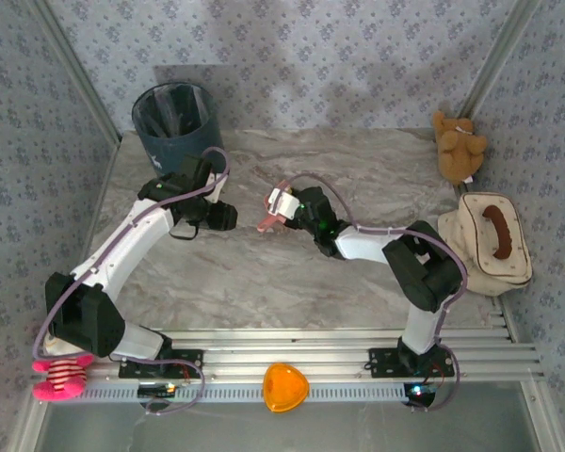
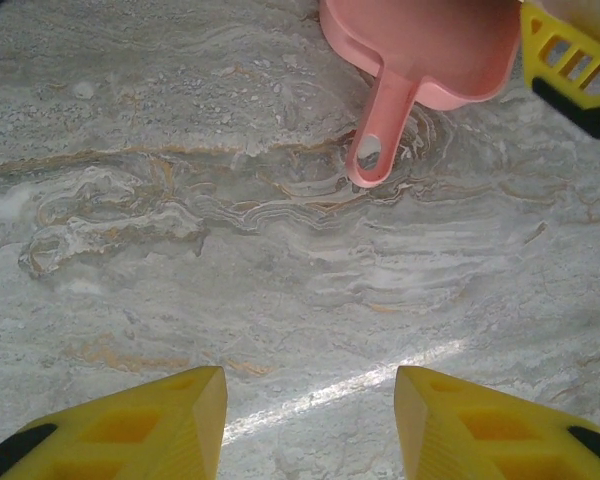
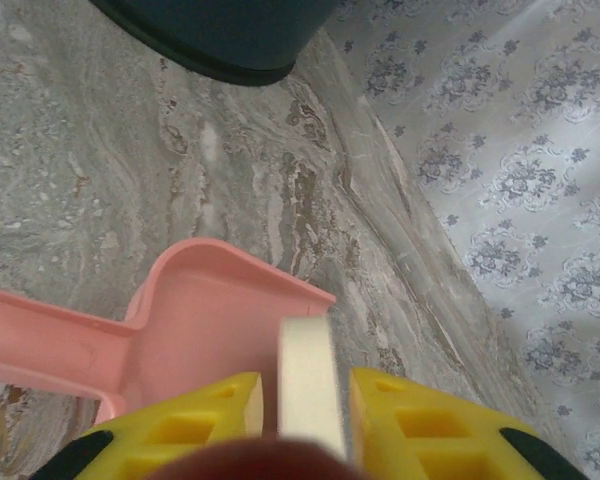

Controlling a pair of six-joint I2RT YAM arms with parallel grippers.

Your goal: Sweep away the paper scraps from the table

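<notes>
- The left end effector (image 2: 310,390) hangs well above the tabletop (image 2: 230,280). Its yellow fingers stand moderately apart with only bare marble between them.
- The right end effector (image 3: 305,385) is drawn in narrow around a cream flat piece (image 3: 306,350). The piece stands on edge between the yellow fingers, directly over the bowl of a pink dustpan (image 3: 210,335).
- The dustpan (image 2: 420,45) lies on the tabletop just to the right of the left end effector and a little beyond it. The right end effector is directly over its bowl.
- The relation that matters is the handle. The dustpan handle (image 2: 380,125) runs its long axis out of the bowl toward the left end effector and ends in the open, well short of the left fingers.
- The left arm therefore looks better placed to take the handle, by a short forward reach along that axis. The right arm is nearer the bowl and is occupied.
- A dark blue bin (image 1: 174,118) stands at the far left of the tabletop, just beyond the left arm's wrist and near the dustpan.
- I cannot tell where the paper scraps are. The marble seen from the wrists is bare, and the part of the dustpan bowl in sight looks plain pink, so the sweeping seems far along.
</notes>
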